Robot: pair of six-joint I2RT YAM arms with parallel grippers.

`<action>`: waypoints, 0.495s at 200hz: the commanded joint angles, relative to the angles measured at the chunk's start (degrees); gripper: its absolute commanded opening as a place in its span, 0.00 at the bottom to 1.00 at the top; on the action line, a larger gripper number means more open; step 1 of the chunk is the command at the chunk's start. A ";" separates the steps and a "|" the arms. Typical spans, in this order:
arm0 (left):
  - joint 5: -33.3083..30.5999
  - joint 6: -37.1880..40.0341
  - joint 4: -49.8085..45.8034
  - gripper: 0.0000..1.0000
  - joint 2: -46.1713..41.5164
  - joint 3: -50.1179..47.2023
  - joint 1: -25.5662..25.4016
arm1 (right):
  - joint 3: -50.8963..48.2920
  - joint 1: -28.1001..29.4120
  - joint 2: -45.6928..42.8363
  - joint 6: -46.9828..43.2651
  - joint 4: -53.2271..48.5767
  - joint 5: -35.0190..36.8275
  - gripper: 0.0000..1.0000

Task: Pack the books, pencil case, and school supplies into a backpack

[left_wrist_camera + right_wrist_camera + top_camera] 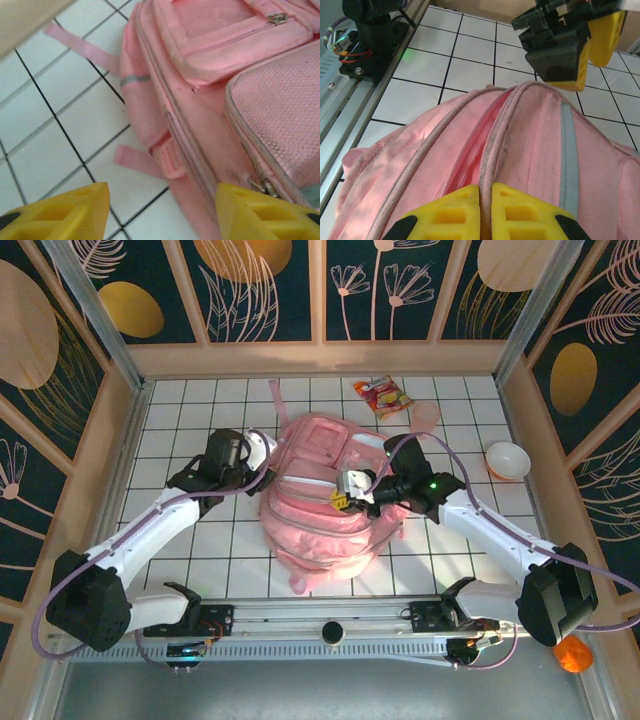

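Note:
The pink backpack [330, 505] lies flat in the middle of the tiled table, its main zip parted along the top. My right gripper [486, 200] is shut on the piped rim of that opening [495, 150]; from above, the right gripper [342, 500] sits over the bag's middle. At the bag's left side, my left gripper [265, 465] stands open. Its yellow fingers [65, 212] are spread wide beside the backpack's side seam [175, 130] and hold nothing. The left gripper [570, 45] also hangs beside the bag's left edge. The books, pencil case and school supplies are out of view.
A red-orange snack packet [383, 395] and a pink cup [427, 415] lie behind the bag. A white bowl [507, 460] sits at the right. Loose pink straps [82, 47] trail over the tiles to the bag's left. Wooden walls close in three sides.

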 commanded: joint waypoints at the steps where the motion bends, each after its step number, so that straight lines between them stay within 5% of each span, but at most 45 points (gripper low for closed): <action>1: 6.12 11.26 -0.83 0.66 -7.02 1.82 0.05 | 2.35 -0.38 -1.14 -1.69 0.70 -5.67 0.00; 44: 25.76 26.54 -2.28 0.71 -15.24 -1.53 -1.42 | 4.57 -0.20 1.71 -3.26 -1.20 -6.46 0.00; 99: 20.89 30.17 1.49 0.75 -7.19 -0.97 -9.07 | 6.39 -0.08 3.15 -3.00 -1.98 -6.33 0.00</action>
